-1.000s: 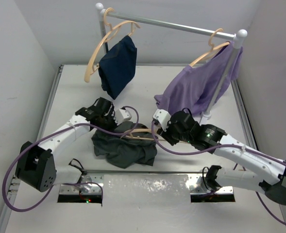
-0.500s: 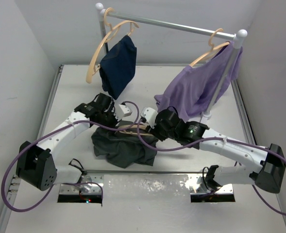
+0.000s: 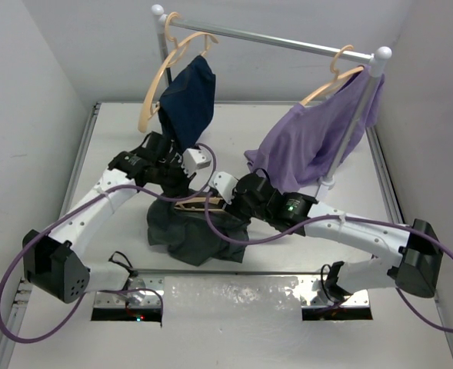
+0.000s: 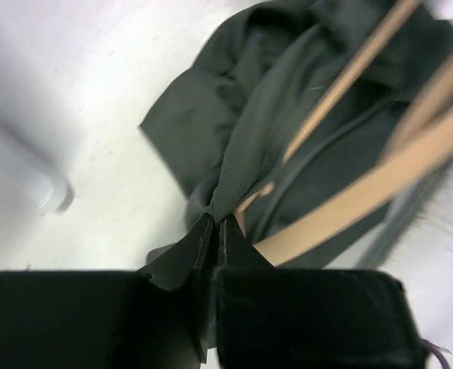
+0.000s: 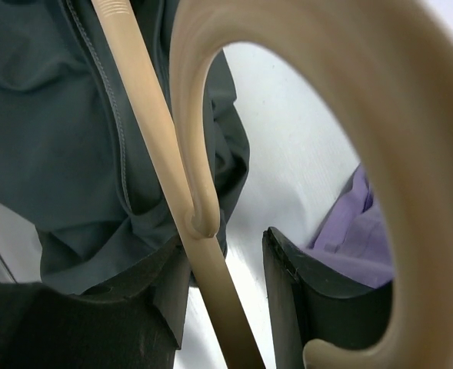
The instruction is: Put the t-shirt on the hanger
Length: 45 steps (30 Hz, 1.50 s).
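The dark grey t-shirt (image 3: 194, 234) lies bunched on the table between my arms. The tan hanger (image 3: 198, 204) lies across its upper part, partly under the cloth. My left gripper (image 3: 176, 184) is shut on a fold of the t-shirt (image 4: 245, 146) and holds it raised; its jaw tips (image 4: 217, 221) pinch the cloth beside the hanger's bars (image 4: 364, 192). My right gripper (image 3: 224, 201) is at the hanger's neck. In the right wrist view its jaws (image 5: 226, 247) stand apart around the hanger's bar (image 5: 199, 261), which slants from the left finger's tip down towards the right finger. The hook (image 5: 341, 100) curves close to the camera.
A clothes rail (image 3: 272, 38) stands at the back. A navy garment (image 3: 188, 96) on its own hanger hangs just behind my left wrist. A lilac shirt (image 3: 311, 138) hangs at the right, close to my right arm. Walls close both sides.
My right gripper has moved left with the hanger, further over the t-shirt. My left gripper has risen and drawn back, lifting the grey cloth with it.
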Motion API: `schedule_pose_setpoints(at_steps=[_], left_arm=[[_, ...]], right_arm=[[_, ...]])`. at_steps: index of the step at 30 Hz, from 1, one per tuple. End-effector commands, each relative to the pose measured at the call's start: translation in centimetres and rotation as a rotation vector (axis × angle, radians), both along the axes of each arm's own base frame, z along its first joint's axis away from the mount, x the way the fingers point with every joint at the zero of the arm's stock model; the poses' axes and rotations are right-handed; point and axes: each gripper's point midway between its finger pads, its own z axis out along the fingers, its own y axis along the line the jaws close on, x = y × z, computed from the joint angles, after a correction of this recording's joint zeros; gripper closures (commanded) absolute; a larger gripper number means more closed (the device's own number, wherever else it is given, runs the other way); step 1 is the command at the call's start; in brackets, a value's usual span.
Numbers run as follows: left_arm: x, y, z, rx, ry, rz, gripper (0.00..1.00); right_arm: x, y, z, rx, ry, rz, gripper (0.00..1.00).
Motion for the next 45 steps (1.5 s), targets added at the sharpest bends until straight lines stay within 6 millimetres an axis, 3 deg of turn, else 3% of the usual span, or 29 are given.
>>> schedule_pose_setpoints(at_steps=[1,5,7,13,15,26,30,31,32,33,35,40,41,43,45], left_arm=[[-2.7,-2.3,4.2,-0.152,-0.029,-0.181,1.0],[-4.9,-3.4,6.4,-0.238,-0.022,-0.301,1.0],[-4.8,-3.6,7.5,-0.257,-0.045,-0.303,1.0],[-3.6,-4.5,11.6,-0.312,-0.139,-0.301,1.0],[-3.2,-4.6,12.1,-0.312,-0.147,-0.297,1.0],[-2.0,-6.4,14.6,-0.334,-0.183,-0.325,1.0],[-2.6,-6.0,13.9,-0.312,-0.168,-0.346,1.0],[-2.4,-5.6,12.8,-0.283,-0.155,-0.329,0.99],[-2.3,-5.4,12.3,-0.269,-0.152,-0.319,0.93],[-2.0,-5.3,12.0,-0.259,-0.156,-0.308,0.72],[-1.6,-4.7,11.3,-0.216,-0.166,-0.297,0.52],[0.7,-1.7,11.7,-0.072,-0.284,-0.198,0.28],[1.0,-0.8,12.6,-0.075,-0.322,-0.174,0.15],[1.3,-0.1,14.1,-0.106,-0.36,-0.158,0.09],[0.5,0.2,15.3,-0.121,-0.383,-0.184,0.08]], right_arm=[[1.9,2.8,4.1,0.124,-0.093,-0.005,1.0],[3.4,2.4,5.6,0.133,-0.143,-0.094,1.0],[3.9,1.5,6.1,0.127,-0.172,-0.142,1.0],[3.8,0.2,4.2,0.067,-0.155,-0.177,1.0],[3.4,-0.1,3.3,0.065,-0.141,-0.179,1.0],[3.2,4.6,6.5,0.273,-0.178,-0.067,1.0],[3.4,5.2,6.9,0.304,-0.191,-0.058,1.0],[3.2,5.5,7.0,0.322,-0.19,-0.043,1.0],[2.9,5.7,7.0,0.345,-0.189,-0.026,1.0],[2.5,6.3,6.7,0.386,-0.183,0.003,1.0],[2.0,6.5,5.8,0.416,-0.178,0.021,1.0],[0.5,8.3,3.3,0.461,-0.094,0.112,1.0],[0.4,8.7,3.1,0.475,-0.076,0.113,1.0],[0.1,9.1,1.8,0.477,-0.036,0.116,1.0],[0.1,9.6,1.7,0.504,-0.021,0.115,1.0]])
